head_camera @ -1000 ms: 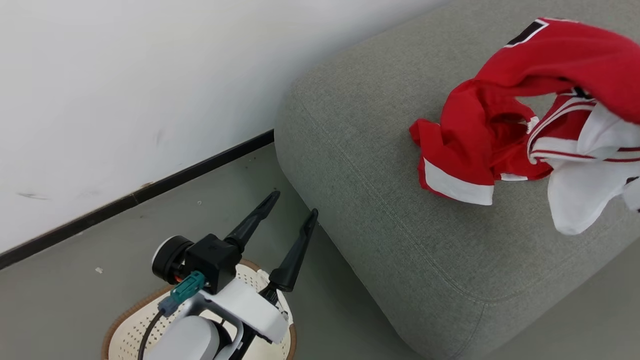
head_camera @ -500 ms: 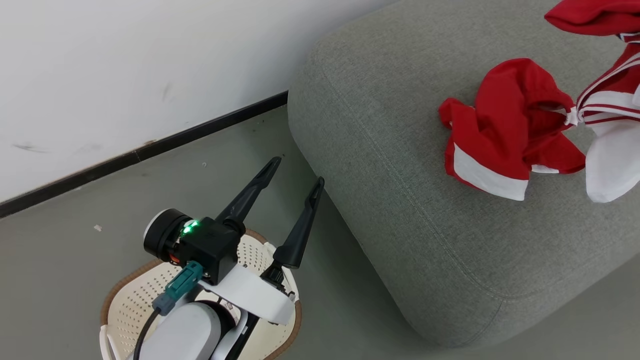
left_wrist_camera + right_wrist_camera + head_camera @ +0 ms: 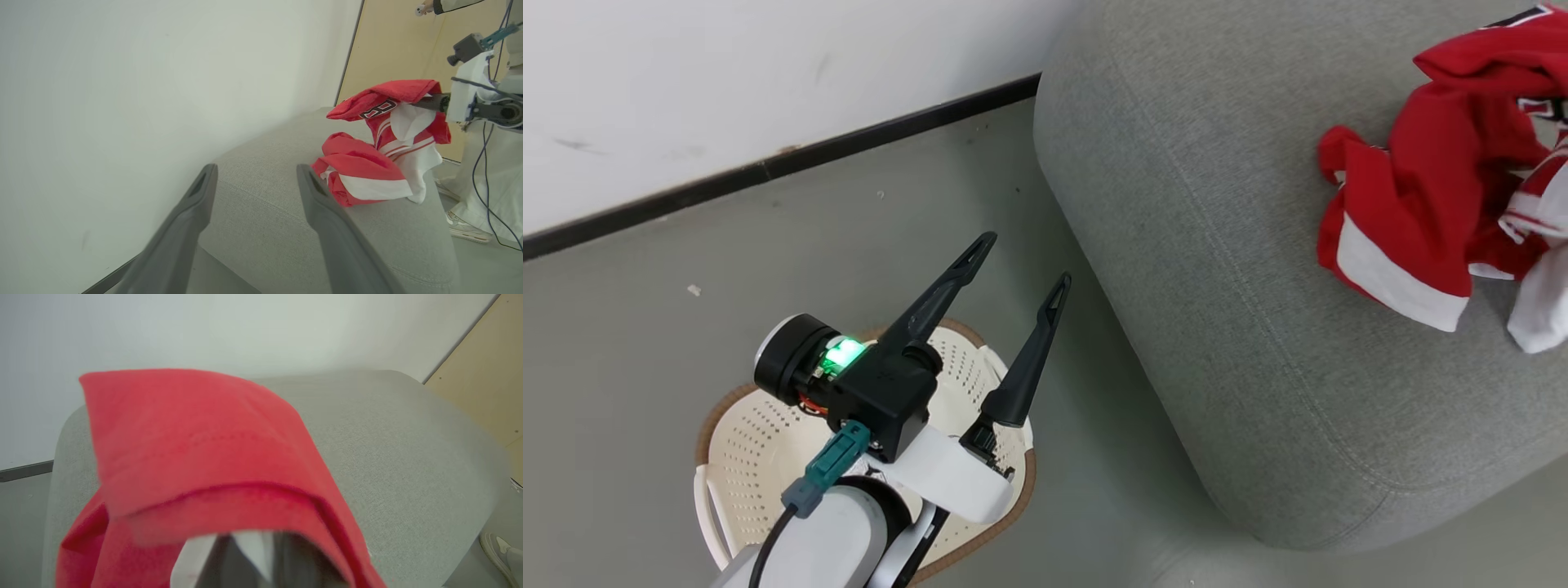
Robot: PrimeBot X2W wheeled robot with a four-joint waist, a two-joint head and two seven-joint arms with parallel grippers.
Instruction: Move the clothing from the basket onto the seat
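right gripper [image 3: 425,103]: jaws clenched on the upper fold of the clothing [image 3: 369,171]
left gripper [image 3: 1026,258]: jaws released, spread wide with nothing between them, above the basket [image 3: 752,457] on the floor [image 3: 645,327]
clothing, look: bright red, with white bands, red-and-white striped trim, black lettering on the upper part and pale lining showing
clothing, place: the lower bunch lies on the grey seat [image 3: 1217,269]; the upper part hangs from the right jaws
hard to see: the right jaws are buried under blurred red cloth in their wrist view; the head view's right edge cuts the clothing; the left forearm [image 3: 837,535] covers part of the basket
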